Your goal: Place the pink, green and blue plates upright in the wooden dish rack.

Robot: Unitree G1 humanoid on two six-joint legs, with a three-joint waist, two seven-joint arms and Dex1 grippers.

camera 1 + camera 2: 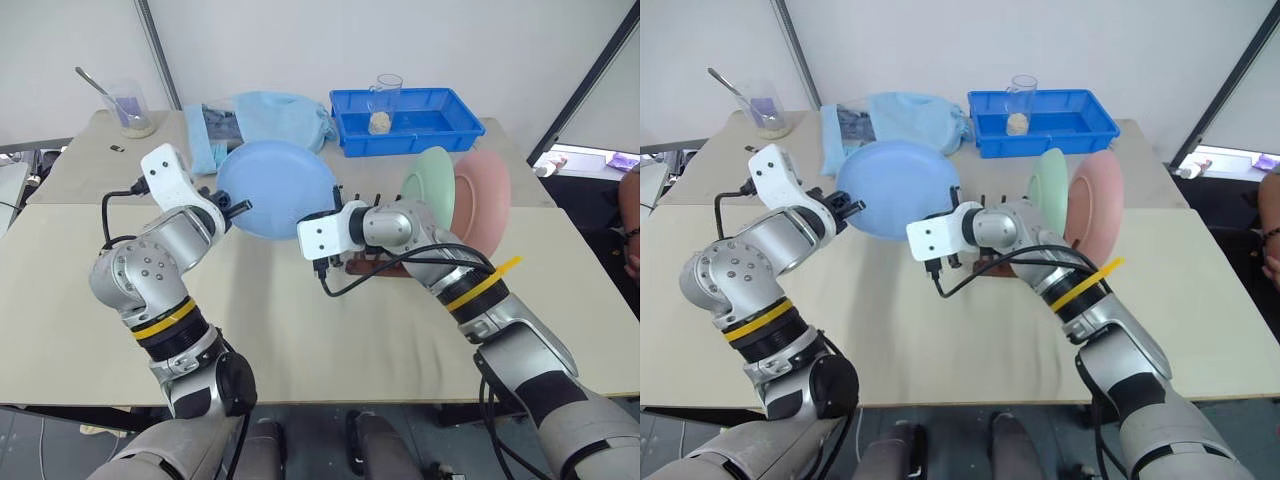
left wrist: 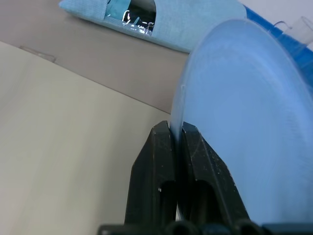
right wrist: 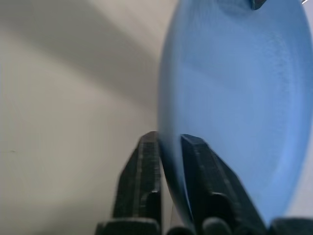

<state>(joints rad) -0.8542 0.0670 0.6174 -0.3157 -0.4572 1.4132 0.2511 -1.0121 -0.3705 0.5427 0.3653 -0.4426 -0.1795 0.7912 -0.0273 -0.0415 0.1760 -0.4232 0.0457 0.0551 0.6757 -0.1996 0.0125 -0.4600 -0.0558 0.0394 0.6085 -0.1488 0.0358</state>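
Note:
The light blue plate [image 1: 278, 188] hangs tilted on edge above the table, held by my left gripper. My left gripper [image 1: 240, 207] is shut on its left rim; in the left wrist view the rim runs between the two black fingers [image 2: 161, 147]. At the plate's lower right rim, my right gripper [image 1: 337, 205] is just closing, its fingers [image 3: 195, 156] on either side of the edge. Just right of that hand, the green plate [image 1: 432, 180] and pink plate [image 1: 485, 200] stand upright in the wooden dish rack [image 1: 366, 267], which my right arm partly hides.
A bright blue tray [image 1: 440, 125] with a glass cup [image 1: 383, 103] sits at the back. A light blue cloth bag [image 1: 285, 115] lies behind the plate. A beaker with a spoon [image 1: 130, 112] stands far left. A person's arm [image 1: 630, 215] shows at the right edge.

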